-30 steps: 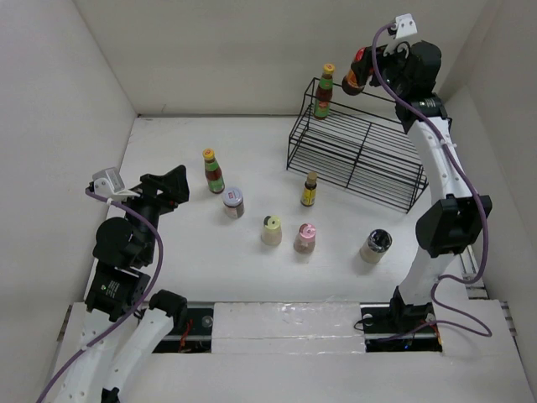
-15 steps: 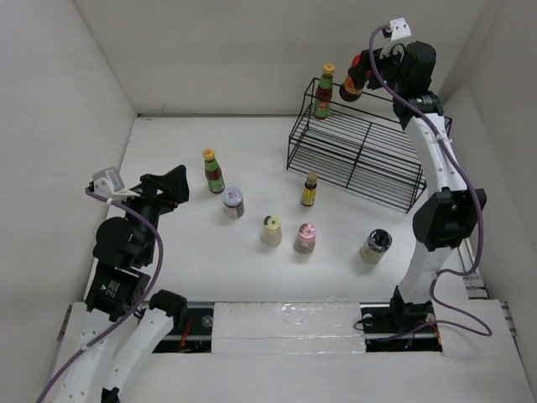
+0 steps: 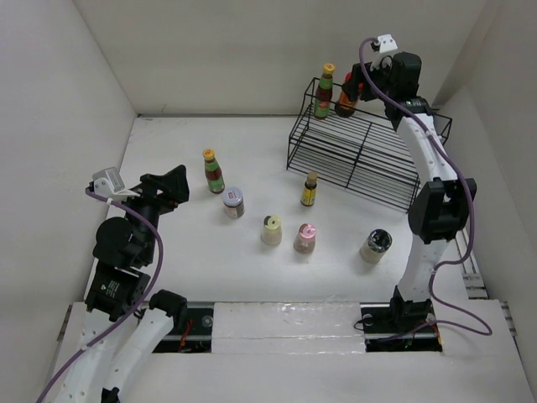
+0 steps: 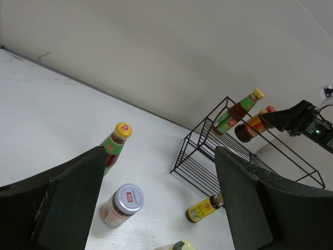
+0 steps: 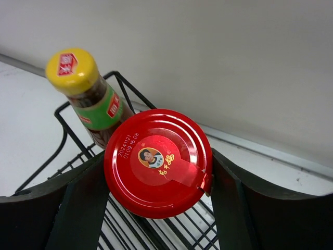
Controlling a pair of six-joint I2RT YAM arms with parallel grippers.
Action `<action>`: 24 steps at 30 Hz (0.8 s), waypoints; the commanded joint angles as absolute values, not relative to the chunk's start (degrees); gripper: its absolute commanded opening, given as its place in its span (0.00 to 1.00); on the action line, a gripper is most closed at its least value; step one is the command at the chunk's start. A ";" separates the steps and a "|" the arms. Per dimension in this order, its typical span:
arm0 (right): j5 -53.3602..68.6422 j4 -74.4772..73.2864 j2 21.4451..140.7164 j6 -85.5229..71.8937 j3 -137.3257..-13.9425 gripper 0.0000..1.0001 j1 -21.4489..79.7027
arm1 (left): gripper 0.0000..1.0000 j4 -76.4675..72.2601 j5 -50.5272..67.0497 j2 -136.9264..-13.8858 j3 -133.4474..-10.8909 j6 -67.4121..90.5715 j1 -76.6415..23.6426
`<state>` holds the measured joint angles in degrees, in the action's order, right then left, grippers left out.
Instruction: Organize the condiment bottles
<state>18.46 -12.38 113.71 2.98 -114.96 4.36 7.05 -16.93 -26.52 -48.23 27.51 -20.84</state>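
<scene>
**Right claw** (image 3: 352,86): the jaws are closed on the red-lidded jar (image 5: 157,162), one finger against each side, with the lid facing the wrist camera. The jar is over the top tier of the wire rack (image 3: 361,164), at its back left end. It is just beside a yellow-capped bottle (image 3: 324,91) that stands upright on that tier. Whether the jar's base rests on the wires cannot be told.

**Left claw** (image 4: 156,205): the jaws are apart with nothing between them. The claw is held above the left side of the table (image 3: 168,143), well apart from the rack.

**Remaining items:** all stand upright on the table, and none touches another.
- A second yellow-capped bottle (image 3: 213,170) is left of centre, with the silver-lidded jar (image 3: 233,202) just in front of it.
- A small yellow-labelled bottle (image 3: 310,190) stands near the rack's front left corner.
- Nearest the arms is a row, left to right: cream shaker (image 3: 271,229), pink-capped shaker (image 3: 305,238), dark-topped shaker (image 3: 376,245). The first two are near each other; the third stands apart to the right.
</scene>
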 commanded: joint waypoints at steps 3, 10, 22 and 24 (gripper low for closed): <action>18.90 -5.89 113.20 3.16 -116.37 0.55 4.57 | 0.80 4.31 -16.44 -26.89 -47.90 27.25 -20.57; 17.23 -9.05 115.75 3.78 -117.60 0.71 5.10 | 0.80 4.31 -16.44 -26.89 -47.90 27.25 -20.57; 15.38 -6.16 107.06 4.31 -114.90 0.96 5.63 | 0.80 4.31 -16.44 -26.89 -47.90 27.25 -20.57; 15.38 -2.56 101.71 4.31 -110.77 0.96 6.24 | 0.80 4.31 -16.44 -26.89 -47.90 27.25 -20.57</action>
<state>15.88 -10.92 111.61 3.84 -112.73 5.10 7.03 -16.91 -26.52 -48.23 27.51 -20.84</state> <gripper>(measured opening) 0.955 0.803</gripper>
